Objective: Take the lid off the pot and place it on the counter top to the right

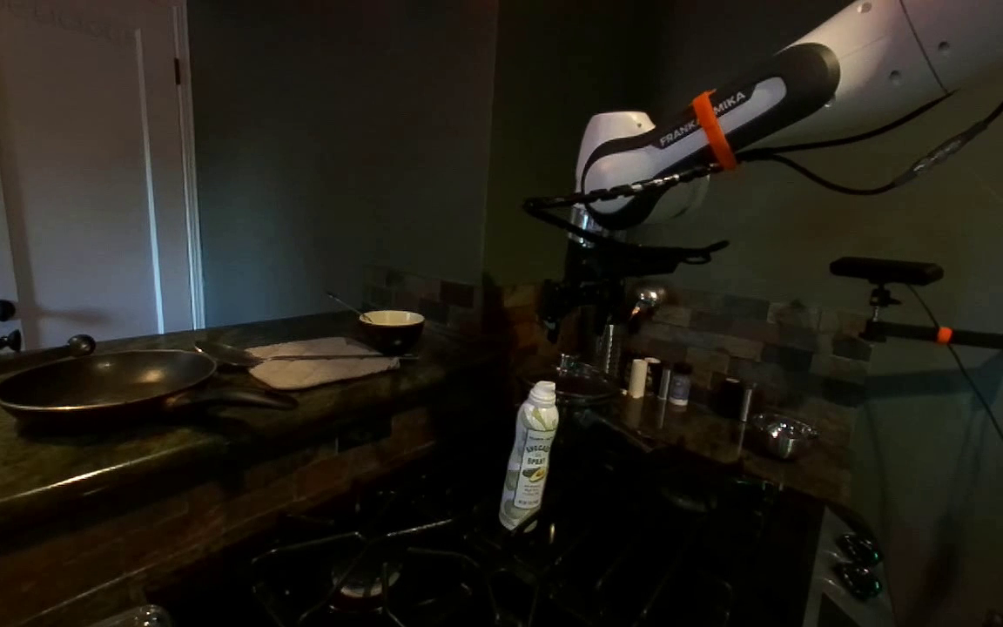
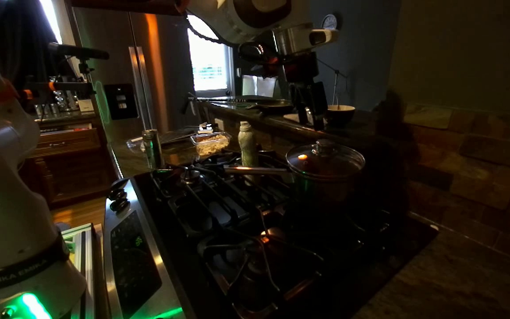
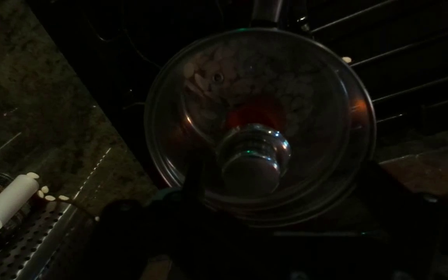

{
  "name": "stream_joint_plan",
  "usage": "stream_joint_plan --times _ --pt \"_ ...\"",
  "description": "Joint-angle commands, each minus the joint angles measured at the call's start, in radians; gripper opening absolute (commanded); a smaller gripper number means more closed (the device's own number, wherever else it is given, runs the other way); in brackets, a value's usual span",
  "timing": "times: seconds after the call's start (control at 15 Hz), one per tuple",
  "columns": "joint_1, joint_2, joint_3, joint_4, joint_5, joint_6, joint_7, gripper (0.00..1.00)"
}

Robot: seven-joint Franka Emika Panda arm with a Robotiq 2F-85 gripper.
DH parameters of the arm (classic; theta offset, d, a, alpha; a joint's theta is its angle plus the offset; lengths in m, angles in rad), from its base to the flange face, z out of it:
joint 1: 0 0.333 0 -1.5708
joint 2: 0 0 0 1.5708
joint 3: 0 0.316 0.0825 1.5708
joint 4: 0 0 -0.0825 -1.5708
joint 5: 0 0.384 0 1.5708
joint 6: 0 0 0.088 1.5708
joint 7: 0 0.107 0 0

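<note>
One glass lid (image 3: 309, 112) on the pot (image 2: 326, 190), gripper (image 3: 284, 169) above, jaws apart

A pan (image 1: 114, 383) is lying near a cloth (image 1: 314, 374), and a utensil (image 1: 232, 354) is resting across it. Just beside the cloth, a thin handle (image 1: 346, 305) is leaning out of a dark bowl (image 1: 392, 337). On the stove (image 2: 135, 261), a spray can (image 1: 529, 461) is standing upright. Small jars (image 1: 680, 386) are standing near a metal bowl (image 1: 780, 442); in the wrist view, pale bits (image 3: 49, 198) are lying beside a white jar (image 3: 9, 202). In an exterior view, a clear tub (image 2: 196, 145) is holding pale food (image 2: 212, 144), and a window (image 2: 208, 57) is glowing.
</note>
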Motion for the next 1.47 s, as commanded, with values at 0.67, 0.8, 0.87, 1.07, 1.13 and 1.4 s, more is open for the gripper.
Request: stream_joint_plan --times 0.67,0.8,0.87,1.07,1.13,1.4 --pt "0.007 0.189 -0.077 0.183 0.184 -0.152 -0.149 0.84" --pt "0.006 0.194 -0.079 0.186 0.198 -0.146 -0.153 0.72" --pt "0.007 0.194 -0.079 0.186 0.206 -0.133 -0.154 0.65" --pt "0.007 0.198 -0.078 0.195 0.223 -0.131 -0.159 0.41" --pt "0.008 0.196 -0.077 0.195 0.225 -0.133 -0.161 0.32" --pt "0.008 0.138 -0.080 0.161 0.222 -0.134 -0.175 0.23"
